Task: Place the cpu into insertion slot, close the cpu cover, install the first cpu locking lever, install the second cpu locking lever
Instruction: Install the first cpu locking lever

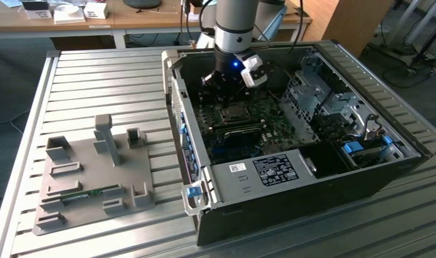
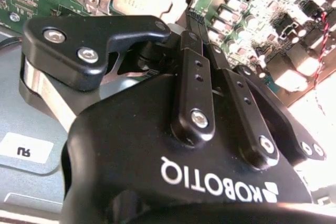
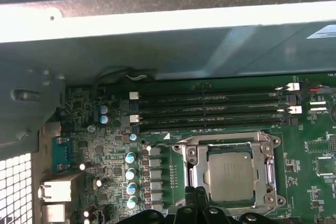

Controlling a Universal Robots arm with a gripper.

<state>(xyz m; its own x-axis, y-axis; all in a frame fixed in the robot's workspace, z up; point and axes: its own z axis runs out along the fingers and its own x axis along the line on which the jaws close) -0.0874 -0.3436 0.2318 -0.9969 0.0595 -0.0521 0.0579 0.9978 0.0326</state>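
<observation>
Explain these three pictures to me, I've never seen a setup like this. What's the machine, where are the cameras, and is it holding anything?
The machine is a robot arm reaching down into an open black computer case, which lies on a slatted metal table. The exterior view is taken from off the arm. Both wrist views come from cameras riding on it. Its gripper is low over the green motherboard, beside the cpu. The cpu already sits in the insertion slot, with the cpu cover lying flat around it. I see nothing held. A grey holder tray lies on the table at the exterior view's left.
</observation>
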